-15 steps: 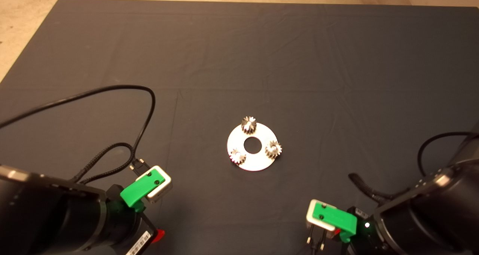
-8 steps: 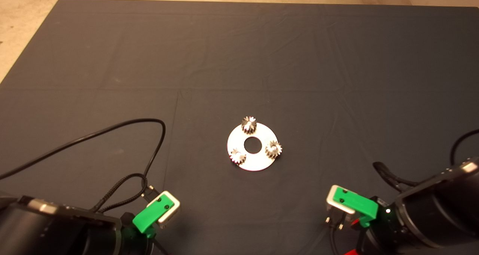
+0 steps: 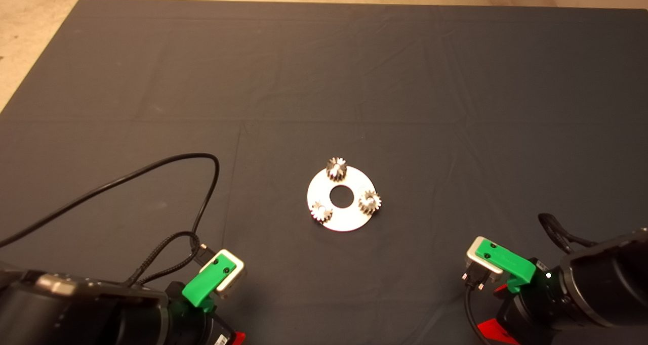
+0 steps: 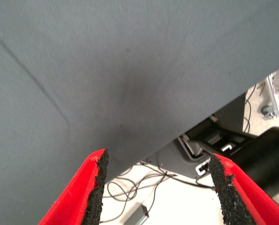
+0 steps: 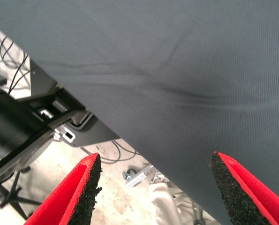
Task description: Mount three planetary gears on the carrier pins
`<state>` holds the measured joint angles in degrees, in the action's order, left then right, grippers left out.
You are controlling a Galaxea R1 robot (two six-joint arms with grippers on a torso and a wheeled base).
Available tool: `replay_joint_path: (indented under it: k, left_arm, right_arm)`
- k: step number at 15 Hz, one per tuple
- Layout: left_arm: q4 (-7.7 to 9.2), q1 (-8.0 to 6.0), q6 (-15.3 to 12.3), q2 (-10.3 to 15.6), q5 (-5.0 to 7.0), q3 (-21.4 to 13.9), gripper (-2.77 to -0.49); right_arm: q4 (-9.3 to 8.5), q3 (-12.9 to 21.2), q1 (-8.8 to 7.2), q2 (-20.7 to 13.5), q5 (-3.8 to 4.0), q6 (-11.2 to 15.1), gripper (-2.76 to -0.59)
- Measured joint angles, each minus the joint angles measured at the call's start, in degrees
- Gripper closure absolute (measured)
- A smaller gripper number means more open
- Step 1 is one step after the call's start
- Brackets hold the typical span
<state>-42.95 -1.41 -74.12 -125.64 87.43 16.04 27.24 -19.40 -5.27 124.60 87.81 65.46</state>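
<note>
The bench is covered by a dark woven mat, faintly creased, which gives small metal parts a soft, non-slip bed. Near its middle, a little toward the near edge, lies the carrier disc, a flat, bright silver ring with a round central hole. Each of its three carrier pins is hidden under a gear, so the pins themselves cannot be seen. The three planetary gears sit evenly round the disc: one at the far rim, one at the right, one at the near left, all small, toothed and dull silver, each upright and seated flat, so the job looks finished. The left pincer hangs at the near left edge of the mat with its red, black-padded fingers part open and nothing between them; the right pincer hangs at the near right edge, also part open and empty. Both are well apart from the disc, I'd judge to leave the assembly undisturbed. Black cables loop over the mat beside the left arm.
</note>
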Motion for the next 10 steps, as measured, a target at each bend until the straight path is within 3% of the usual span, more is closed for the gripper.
replay_joint_path:
  k: [2,4,5,6,7,10]
  left_arm:
    - [-1.37,0.01,0.0,-0.1,-0.02,0.0,-1.46]
    - [-2.7,0.01,-0.1,-0.1,0.0,0.0,-1.46]
    - [-3.18,0.01,-0.2,-0.1,0.0,0.0,-1.46]
    - [-3.78,0.01,-0.2,-0.1,-0.02,0.0,-1.46]
    - [-4.29,0.01,-0.2,-0.1,0.0,0.0,-1.46]
    - [-5.5,0.3,-1.2,-0.1,0.04,0.0,-1.46]
  right_arm:
    - [5.1,0.1,3.01,-2.0,-0.16,0.0,-1.74]
    - [11.65,0.1,6.31,-4.9,-1.51,0.0,-1.74]
    - [14.35,0.1,8.61,-6.3,-2.73,0.0,-1.74]
    - [15.79,0.1,10.23,-7.0,-3.58,0.0,-1.74]
    - [16.65,0.1,10.74,-7.3,-4.28,0.0,-1.74]
    - [18.04,0.1,10.61,-6.7,-4.9,0.0,-1.74]
